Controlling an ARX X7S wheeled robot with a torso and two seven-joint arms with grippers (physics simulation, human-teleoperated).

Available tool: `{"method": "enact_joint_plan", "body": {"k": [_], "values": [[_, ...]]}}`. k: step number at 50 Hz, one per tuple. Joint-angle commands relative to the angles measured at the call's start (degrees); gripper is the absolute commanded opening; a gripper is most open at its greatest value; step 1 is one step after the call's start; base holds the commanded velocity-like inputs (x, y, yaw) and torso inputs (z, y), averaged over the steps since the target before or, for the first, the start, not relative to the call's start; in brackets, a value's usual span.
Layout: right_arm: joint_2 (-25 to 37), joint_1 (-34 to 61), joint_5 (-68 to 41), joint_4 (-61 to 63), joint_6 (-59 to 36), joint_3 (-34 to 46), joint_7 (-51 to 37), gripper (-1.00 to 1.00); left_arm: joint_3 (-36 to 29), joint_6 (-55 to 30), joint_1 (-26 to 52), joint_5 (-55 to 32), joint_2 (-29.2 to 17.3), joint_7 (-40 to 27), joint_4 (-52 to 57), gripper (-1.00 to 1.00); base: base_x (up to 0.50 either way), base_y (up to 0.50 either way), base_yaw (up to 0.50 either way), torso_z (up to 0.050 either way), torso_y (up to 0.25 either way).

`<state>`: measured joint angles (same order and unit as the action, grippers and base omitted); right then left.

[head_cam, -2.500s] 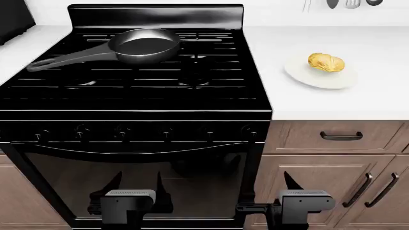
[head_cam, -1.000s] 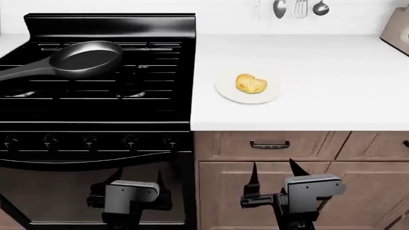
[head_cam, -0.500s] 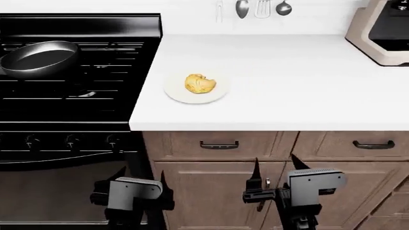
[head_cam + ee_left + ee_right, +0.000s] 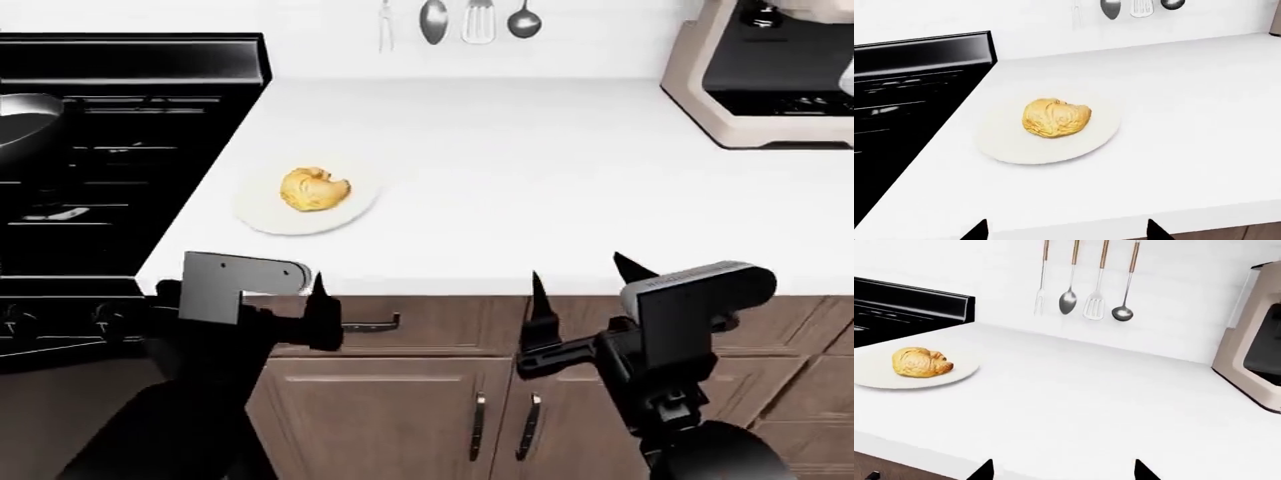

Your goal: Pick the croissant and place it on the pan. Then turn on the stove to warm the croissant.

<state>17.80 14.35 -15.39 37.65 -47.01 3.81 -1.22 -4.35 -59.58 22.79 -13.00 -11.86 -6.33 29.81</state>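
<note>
We find no legible text, label, brand, number or sign in any view. The stove (image 4: 80,130), its knobs (image 4: 107,315), the coffee machine (image 4: 761,75), the plate (image 4: 304,205), the hanging utensils (image 4: 1084,280) and the drawer fronts (image 4: 441,325) all read as unmarked surfaces.

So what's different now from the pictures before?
The robot's view slid right along the counter: the black gas stove and dark round pan are now at the left edge, and a beige coffee machine has come into sight. The left gripper has lifted to counter height. Nothing was grabbed; both grippers are open. The golden croissant still sits on its round white plate.
</note>
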Motion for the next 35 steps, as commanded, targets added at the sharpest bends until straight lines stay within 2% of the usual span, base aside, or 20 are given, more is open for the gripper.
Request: {"method": "enact_joint_plan", "body": {"k": [1,24,26,28,30,32,33,35], "values": [[3.0,3.88,-2.07,4.47,-5.67,0.55,1.86,1.0,3.69,-13.3,8.96,-2.59,0.28,-0.9,4.1,1.0,0.5,-0.21,0.0,0.0,0.0],[3.5,5.16,-1.84,4.51,-6.1,1.51,1.1,1.0,3.14,-11.6,10.11,-2.21,-0.53,-1.93,2.91,1.0,0.49,-0.19,0.0,0.0,0.0],[3.03,6.08,-2.09,3.99,-7.06,1.6,0.83,1.0,-0.16,-10.65,11.08,1.28,-1.91,-4.99,1.13,1.0,0.01,0.0,0.0,0.0,0.0],[3.04,6.36,-2.23,3.91,-7.05,1.89,1.01,1.0,3.47,-8.43,11.18,0.02,0.25,-4.8,0.76,1.0,0.0,0.0,0.0,0.0,0.008],[3.09,6.92,-2.48,3.91,-7.17,2.07,1.3,1.0,3.38,-5.88,12.0,1.27,0.36,-6.05,0.34,1.0,0.0,0.0,0.0,0.0,0.0],[3.06,7.25,-2.63,3.78,-7.03,2.21,1.48,1.0,5.39,-10.78,14.66,0.48,1.86,-7.05,0.16,1.0,0.0,0.0,0.0,0.0,0.0],[3.1,7.28,-2.69,3.72,-6.85,2.3,1.63,1.0,8.93,-13.89,16.39,0.43,4.52,-9.17,0.2,1.0,0.0,0.0,0.0,0.0,0.0],[3.13,7.56,-2.69,3.38,-6.62,2.45,1.74,1.0,7.3,-13.18,16.75,1.2,3.39,-9.6,0.58,1.0,0.0,0.0,0.0,0.0,0.0]]}}
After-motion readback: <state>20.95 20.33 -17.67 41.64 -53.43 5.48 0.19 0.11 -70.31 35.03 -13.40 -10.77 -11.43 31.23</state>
